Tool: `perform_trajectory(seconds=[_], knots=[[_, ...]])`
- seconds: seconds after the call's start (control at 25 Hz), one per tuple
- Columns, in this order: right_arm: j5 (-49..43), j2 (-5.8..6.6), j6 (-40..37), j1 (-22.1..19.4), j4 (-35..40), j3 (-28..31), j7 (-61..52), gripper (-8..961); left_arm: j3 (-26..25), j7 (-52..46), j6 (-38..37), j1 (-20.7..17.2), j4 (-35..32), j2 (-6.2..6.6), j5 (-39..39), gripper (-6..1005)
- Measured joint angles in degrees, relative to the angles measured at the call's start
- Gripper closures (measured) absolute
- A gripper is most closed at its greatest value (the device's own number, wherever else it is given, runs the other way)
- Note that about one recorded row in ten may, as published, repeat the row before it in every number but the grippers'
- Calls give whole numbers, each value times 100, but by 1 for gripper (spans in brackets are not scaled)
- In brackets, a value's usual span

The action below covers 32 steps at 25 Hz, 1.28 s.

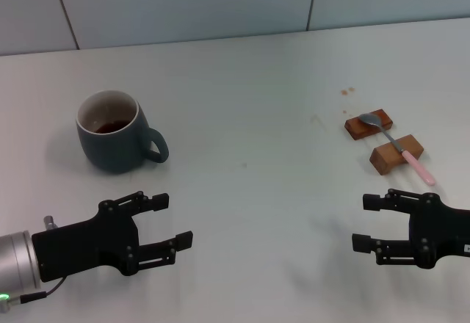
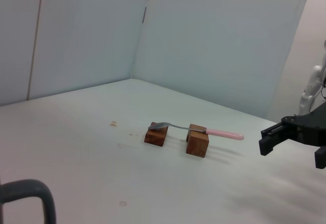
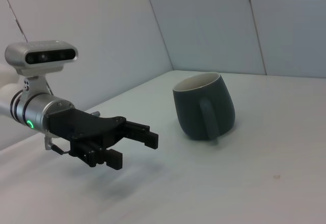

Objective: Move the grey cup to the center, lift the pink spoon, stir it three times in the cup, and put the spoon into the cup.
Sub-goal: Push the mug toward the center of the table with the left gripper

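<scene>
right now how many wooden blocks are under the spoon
2. One block holds the spoon bowl, farther from the robot; the other block, nearer, holds its neck. Both are on the table's right side. None seem hidden.

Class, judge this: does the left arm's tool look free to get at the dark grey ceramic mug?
Probably yes: the left tool is open, and bare white table separates it from the dark grey ceramic mug.

A pale white bench (image 1: 250, 213) meets a panelled wall at its far edge. The grey cup (image 1: 114, 133) stands upright toward the left edge, handle facing right. Toward the right edge sit two small wooden blocks (image 1: 369, 125) (image 1: 397, 154), close together. Faint brown spots (image 1: 346, 91) mark the bench just beyond them.
</scene>
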State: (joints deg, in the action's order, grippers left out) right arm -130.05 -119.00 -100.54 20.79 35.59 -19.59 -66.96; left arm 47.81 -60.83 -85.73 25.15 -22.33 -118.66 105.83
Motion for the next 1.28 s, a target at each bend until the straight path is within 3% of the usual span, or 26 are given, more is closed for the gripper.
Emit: perform_trajectory(seconds=[0.64, 0.8, 0.84, 0.96, 1.12, 1.16, 1.2, 1.24, 1.28], knots=[[13, -1, 2, -33, 0, 0, 24, 137, -57, 142, -181, -30, -9, 0, -46, 183], [20, 5, 62, -42, -115, -1, 33, 141, -1000, 1196, -715, -471, 98, 1, -1217, 186], [20, 5, 62, -42, -115, -1, 33, 142, -1000, 1196, -715, -471, 98, 1, -1217, 187], [22, 13, 90, -48, -140, -1, 37, 145, -1404, 2314, -371, -704, 355, -5, -2431, 189], [24, 8, 96, -51, -141, -1, 42, 149, -1654, 3643, 444, -541, 940, -19, -3166, 281], [24, 8, 96, -51, -140, 0, 42, 150, -1751, 4198, 636, -458, 1177, -27, -3420, 304], [24, 8, 96, -50, -141, 0, 43, 151, -2066, 5737, 973, -199, 1847, -44, -3964, 327], [24, 8, 96, -50, -141, 0, 43, 152, -2066, 5737, 973, -199, 1847, -44, -3964, 350], [24, 8, 96, -50, -144, 0, 43, 153, -2214, 6513, 1090, -79, 2116, -47, -4128, 373]])
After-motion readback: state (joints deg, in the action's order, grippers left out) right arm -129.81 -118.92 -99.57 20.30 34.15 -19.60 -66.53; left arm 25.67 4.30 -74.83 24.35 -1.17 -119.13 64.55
